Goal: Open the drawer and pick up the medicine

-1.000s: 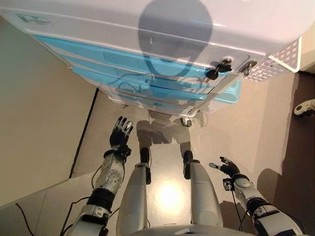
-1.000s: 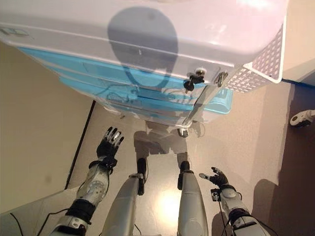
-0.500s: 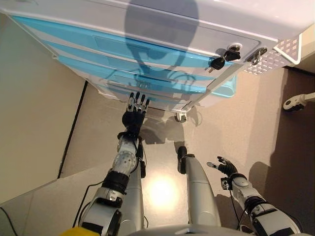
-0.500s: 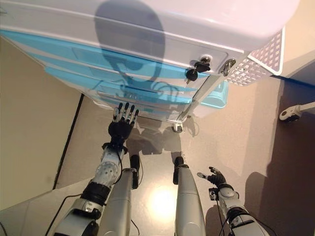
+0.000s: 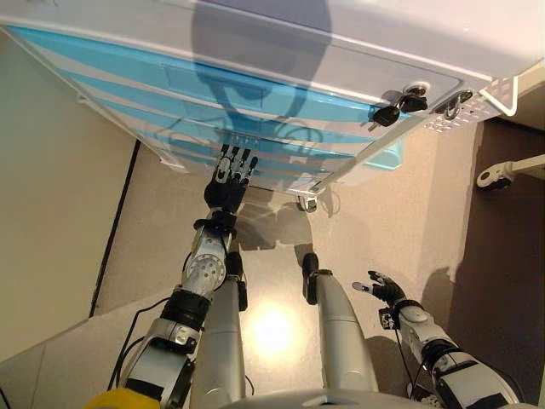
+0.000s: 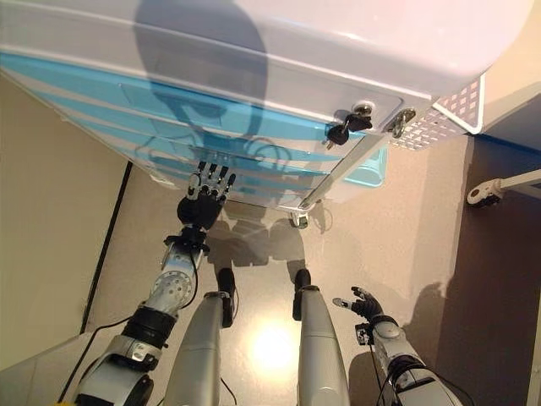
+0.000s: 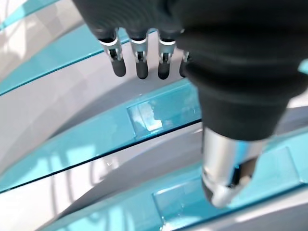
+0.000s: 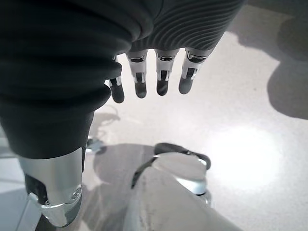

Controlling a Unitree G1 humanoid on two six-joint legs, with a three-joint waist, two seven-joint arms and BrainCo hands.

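Cabinet top (image 5: 358,34) glossy white plastic; drawer fronts (image 5: 170,94) smooth translucent blue plastic with sheen; keys (image 5: 393,108) black-headed in a metal lock; side basket (image 6: 448,110) white perforated plastic; floor (image 5: 383,221) matt beige, locally reflective.

Drawers (image 5: 213,102) — translucent blue fronts stacked in a white cabinet (image 5: 383,34) — all closed; each front carries a shallow rectangular recessed pull. Medicine not visible.

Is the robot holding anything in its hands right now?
No. The left hand is open, fingers straight, up by the blue drawers without gripping one. The right hand hangs open over the floor, holding nothing.
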